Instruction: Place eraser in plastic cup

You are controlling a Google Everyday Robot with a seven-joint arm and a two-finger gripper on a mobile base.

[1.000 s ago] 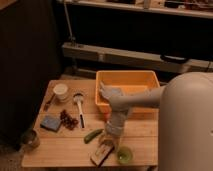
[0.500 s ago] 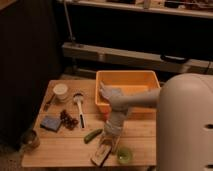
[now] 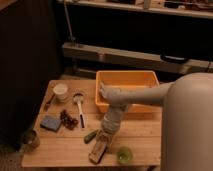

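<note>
Camera view | end effector (image 3: 107, 134) closed on eraser (image 3: 98, 149) far end

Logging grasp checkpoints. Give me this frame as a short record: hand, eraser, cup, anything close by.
hand: shut on the far end of the eraser, low over the table
eraser: held just above the table near its front edge, not in the cup
cup: green, upright, just right of the eraser in the view, apart from it
bin: orange, behind the arm
task: eraser just being lifted
</note>
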